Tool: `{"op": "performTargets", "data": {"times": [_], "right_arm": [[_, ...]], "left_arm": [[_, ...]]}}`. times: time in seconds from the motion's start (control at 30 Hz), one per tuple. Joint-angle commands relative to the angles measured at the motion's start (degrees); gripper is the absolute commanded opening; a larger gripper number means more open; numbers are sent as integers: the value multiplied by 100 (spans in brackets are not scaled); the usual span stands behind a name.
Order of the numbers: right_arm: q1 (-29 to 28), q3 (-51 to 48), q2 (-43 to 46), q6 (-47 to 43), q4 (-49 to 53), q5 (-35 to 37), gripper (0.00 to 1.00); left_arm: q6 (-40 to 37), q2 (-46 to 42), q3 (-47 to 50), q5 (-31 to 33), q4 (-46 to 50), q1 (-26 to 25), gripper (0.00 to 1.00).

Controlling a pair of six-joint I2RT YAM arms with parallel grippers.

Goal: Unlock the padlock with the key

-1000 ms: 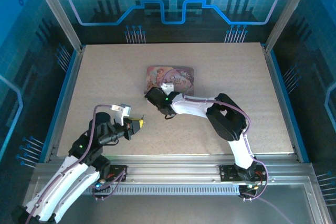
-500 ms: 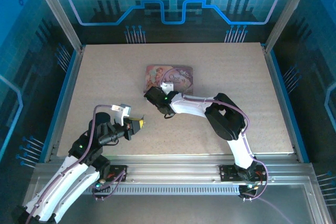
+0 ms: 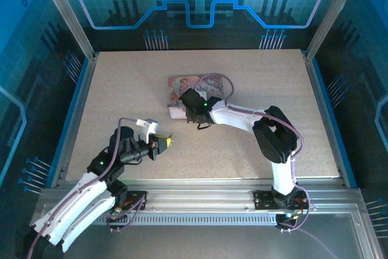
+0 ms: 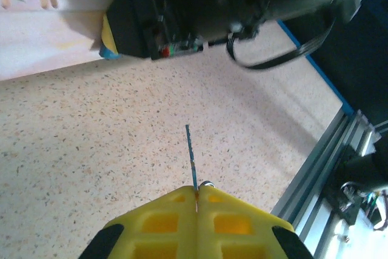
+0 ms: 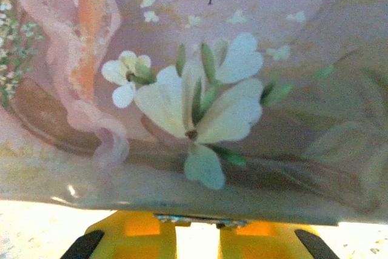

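Top view: over the speckled desk [image 3: 273, 83], the left arm reaches forward and low, and the left end effector [image 3: 166, 143] is clenched. The right arm stretches leftward with its elbow bent, putting the right end effector [image 3: 184, 102] at the near edge of the pink illustrated tin [image 3: 177, 87].

Left wrist view: the yellow moulded fingers [image 4: 163, 222] pinch the key [image 4: 191, 147], a thin blade jutting out above the desk.

Right wrist view: the glossy floral lid reads "Fairies, anim…" and "patterns". Below it the yellow fingers stand slightly apart beside a dark metal sliver, seemingly the padlock [image 5: 194, 218]. I cannot tell whether they are grasping it.
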State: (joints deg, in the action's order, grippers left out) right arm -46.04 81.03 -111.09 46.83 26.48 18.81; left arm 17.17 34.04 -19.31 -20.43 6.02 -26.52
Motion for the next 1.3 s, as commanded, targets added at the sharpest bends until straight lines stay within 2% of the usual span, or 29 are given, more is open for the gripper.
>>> {"op": "performTargets", "data": {"times": [0.0, 0.27, 0.5, 0.8, 0.97, 1.27], "right_arm": [[214, -20, 434, -183, 24, -1031, 0], [756, -184, 894, -229, -81, -2375, 0], [1027, -193, 1052, -332, -90, -3245, 0], [1217, -149, 1098, -434, -33, -3992, 0], [1334, -143, 1127, -460, -16, -4273, 0], [1500, -88, 1142, -464, 49, -4786, 0]], "left_arm": [[-636, 308, 215, -116, -971, -195, 0], [-1155, 1227, 338, -210, -2183, -251, 0], [-1278, 2801, -79, -824, -3101, -138, 0], [-1138, 4073, -356, -1548, -4214, 454, 0], [-1552, 4453, -407, -1525, -4481, 547, 0], [-1475, 4907, -539, -1587, -4987, 587, 0]]}}
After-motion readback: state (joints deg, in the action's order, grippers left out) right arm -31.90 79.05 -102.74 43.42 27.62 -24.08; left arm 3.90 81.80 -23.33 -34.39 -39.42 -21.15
